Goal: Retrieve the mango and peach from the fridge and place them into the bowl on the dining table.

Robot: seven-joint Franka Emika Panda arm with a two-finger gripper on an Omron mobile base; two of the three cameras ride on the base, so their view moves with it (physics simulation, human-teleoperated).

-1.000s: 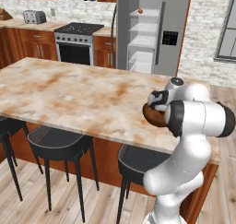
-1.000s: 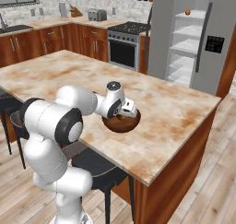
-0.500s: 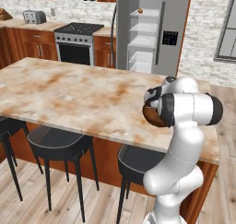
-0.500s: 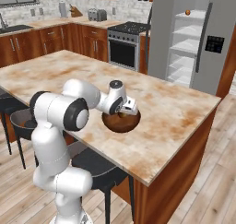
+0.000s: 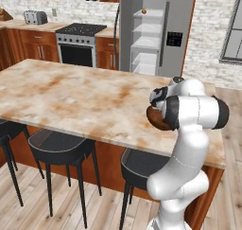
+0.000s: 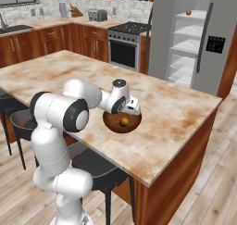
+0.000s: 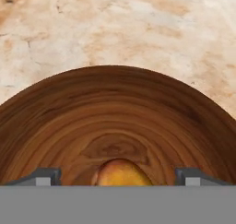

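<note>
The dark-brown bowl (image 6: 121, 123) sits on the dining table (image 6: 176, 113) near its front edge. A yellow-orange fruit that looks like the mango (image 6: 124, 121) lies on the bowl's floor. My gripper (image 6: 131, 110) hangs just over the bowl's rim, open. In the hand view its fingertips (image 7: 46, 176) stand wide on either side of the mango (image 7: 120, 172) without touching it. The bowl (image 5: 154, 119) is partly hidden behind my arm in the left base view. The fridge (image 6: 199, 39) stands open beyond the table, and a small orange fruit (image 6: 188, 12), likely the peach, rests on its top shelf.
Dark round stools (image 5: 59, 145) line the table's near side. A stove (image 6: 127, 43) and wooden wall counters with a toaster (image 6: 97, 15) stand along the back wall. The table top (image 5: 71, 92) stretches far to the left of the bowl.
The jaws have spread wider over the bowl and the fruit lies free inside it. My elbow has shifted slightly. The base and the bowl have stayed put.
</note>
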